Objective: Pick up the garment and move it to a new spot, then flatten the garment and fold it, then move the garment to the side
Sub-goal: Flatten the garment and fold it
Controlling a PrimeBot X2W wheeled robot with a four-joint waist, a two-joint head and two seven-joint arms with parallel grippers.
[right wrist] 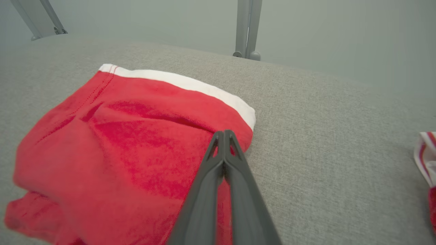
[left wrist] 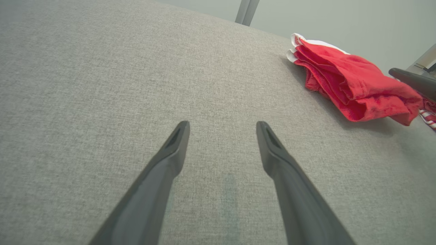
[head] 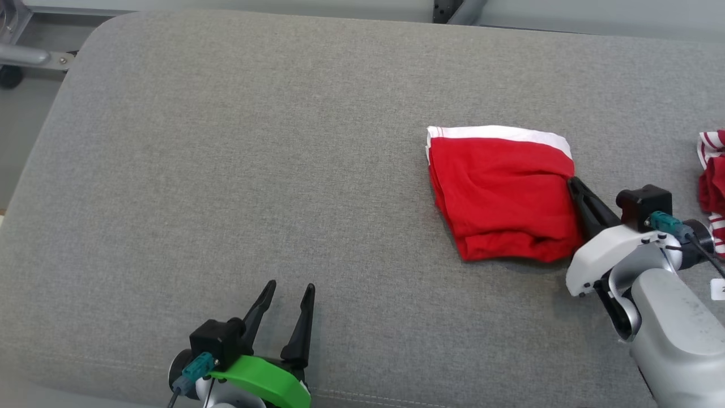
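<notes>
Folding looked done; red shorts (head: 501, 195) lay doubled toward the cushion's (head: 226, 170) right edge. Right gripper (head: 572, 182) touched them clenched, left gripper (head: 290, 285) released; sideways move remained.

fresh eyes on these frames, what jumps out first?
The folded red garment with a white band stands out, lying right of centre on the grey fabric-covered table. The right gripper has its fingers shut with the tips at the garment's right edge, while the left gripper hangs open over bare surface at the lower left. A red-and-white striped cloth pokes in at the far right edge.
</notes>
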